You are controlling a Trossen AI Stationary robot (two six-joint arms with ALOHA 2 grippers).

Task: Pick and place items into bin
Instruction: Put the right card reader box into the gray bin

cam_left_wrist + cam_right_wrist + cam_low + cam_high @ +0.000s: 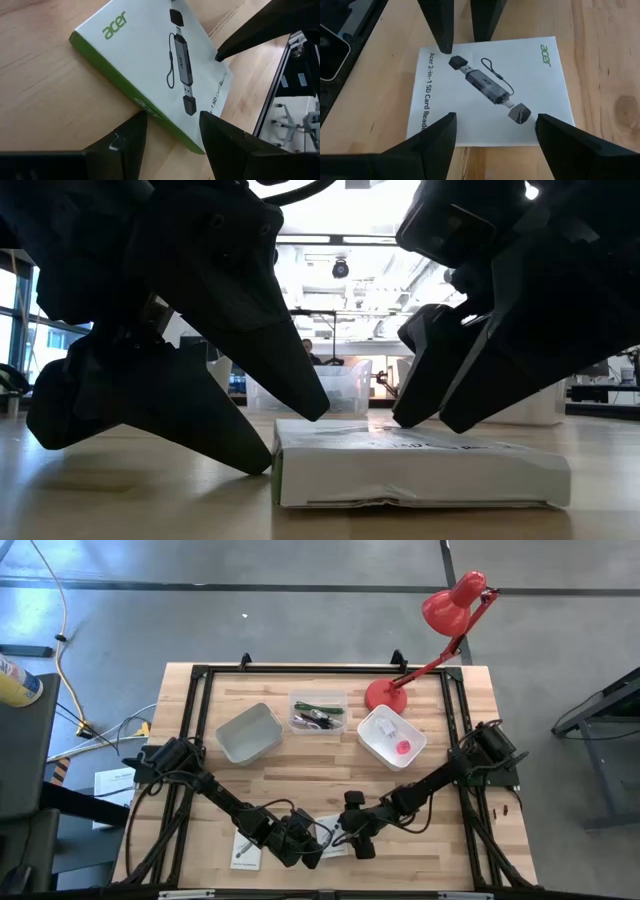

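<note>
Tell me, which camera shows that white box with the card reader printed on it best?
The right wrist view: the white box lies almost whole, print readable. The left wrist view shows most of it at an angle, the low view only its side edge, the high view a sliver between arms.

card box [487, 95] on table [300, 775] front edge | three bins [318, 712] behind

On my wrist feeds I read "acer" in green on the flat white box [490, 90] lying on the table. Along one edge it says "2-in-1 SD Card Reade", cut off by a finger. I can read nothing else anywhere.
</note>
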